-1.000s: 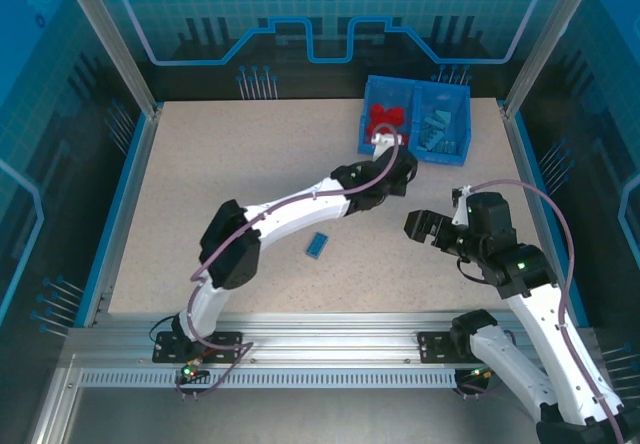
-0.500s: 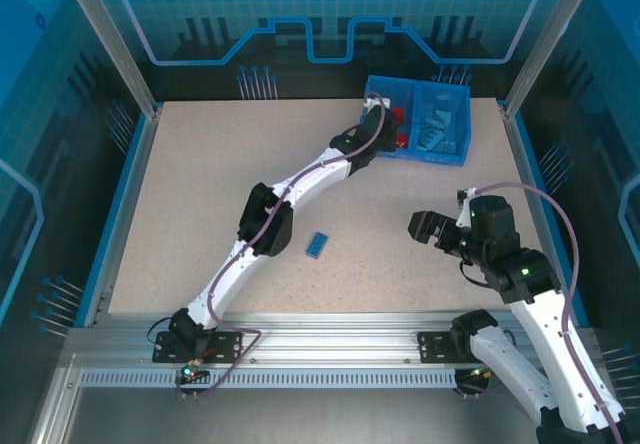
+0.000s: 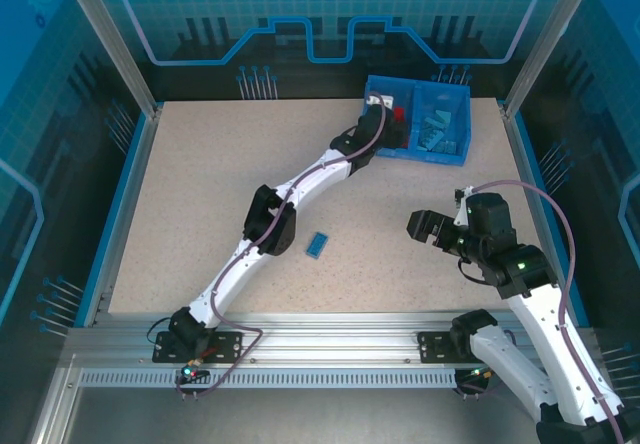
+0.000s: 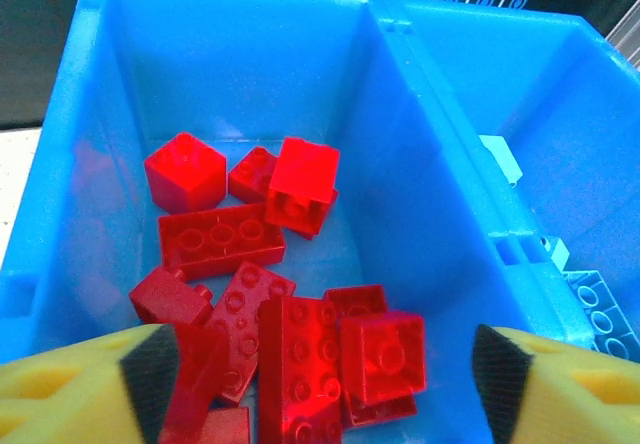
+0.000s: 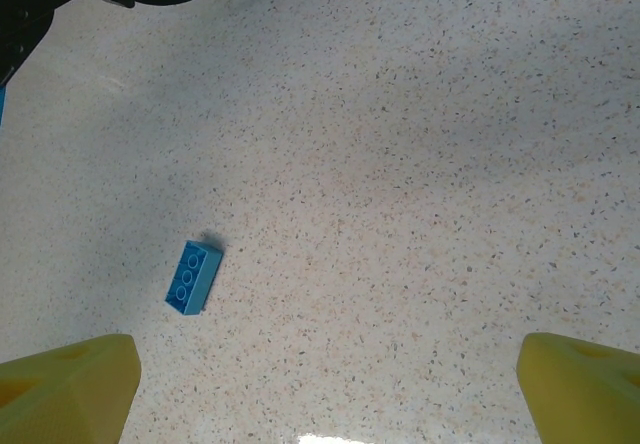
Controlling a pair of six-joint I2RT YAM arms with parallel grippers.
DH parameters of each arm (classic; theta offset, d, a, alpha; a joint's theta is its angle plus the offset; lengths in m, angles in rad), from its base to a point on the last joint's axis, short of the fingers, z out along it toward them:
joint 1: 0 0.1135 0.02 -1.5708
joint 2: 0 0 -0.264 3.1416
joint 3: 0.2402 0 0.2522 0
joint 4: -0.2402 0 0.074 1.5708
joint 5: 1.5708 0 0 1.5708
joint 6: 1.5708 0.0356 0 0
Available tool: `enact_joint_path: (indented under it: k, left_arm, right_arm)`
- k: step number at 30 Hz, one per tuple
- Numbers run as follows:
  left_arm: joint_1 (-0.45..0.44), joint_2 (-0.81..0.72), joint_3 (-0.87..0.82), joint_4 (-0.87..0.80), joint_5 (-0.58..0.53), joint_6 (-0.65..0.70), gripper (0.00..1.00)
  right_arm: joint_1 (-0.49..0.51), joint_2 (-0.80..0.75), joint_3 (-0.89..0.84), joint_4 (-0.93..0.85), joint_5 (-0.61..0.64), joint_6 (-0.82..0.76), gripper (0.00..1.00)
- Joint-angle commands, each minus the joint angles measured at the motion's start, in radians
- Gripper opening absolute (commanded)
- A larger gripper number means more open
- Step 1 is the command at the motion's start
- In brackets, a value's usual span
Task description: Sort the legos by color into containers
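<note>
**Top view.** One blue bin [image 3: 432, 155] with two side-by-side compartments stands at the far right corner of the table [image 3: 220, 184]. Red bricks [image 3: 399, 117] lie in its left compartment and light blue bricks [image 3: 436, 130] in its right, too small here to count. One loose blue brick [image 3: 318, 245] lies near the table's middle, toward the near edge. The left gripper [image 3: 378, 124] hangs over the left compartment. The right gripper [image 3: 419, 226] hovers above the table's right half, well apart from the loose brick. The tabletop is speckled beige with a blue rim. Two aluminium posts [image 3: 110, 34] rise from the far corners, before blue panels [image 3: 200, 9] printed with circuit lines and a gear.

**Left wrist view.** About ten red bricks are heaped on the left compartment's floor. Three light blue bricks show in part beyond the divider [image 4: 430, 164]. The two yellow, black-padded fingers [image 4: 150, 364] stand far apart, clamping nothing.

**Right wrist view.** The single blue brick lies flat, studs down, on bare tabletop. The two yellow fingertips [image 5: 70, 389] are spread wide and empty.
</note>
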Motion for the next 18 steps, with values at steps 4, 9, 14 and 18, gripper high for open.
enact_joint_path:
  k: [4, 9, 14, 18]
  left_arm:
    - [-0.007, -0.419, -0.368, 0.111, 0.109, -0.065, 0.91]
    - [-0.017, -0.798, -0.863, 0.322, 0.178, -0.032, 0.98]
    - [-0.028, -1.213, -1.258, 0.285, 0.213, 0.121, 0.99]
    - [-0.044, -1.518, -1.467, 0.089, 0.235, 0.299, 0.99]
  right_arm:
    - [0.011, 0.003, 0.011, -0.023, -0.004, -0.01, 0.98]
    - [0.021, 0.069, 0.028, -0.006, -0.055, -0.061, 0.98]
    - [0.151, 0.17, 0.027, 0.078, -0.04, -0.012, 0.98]
    - [0.318, 0.332, 0.018, 0.232, -0.037, 0.115, 0.98]
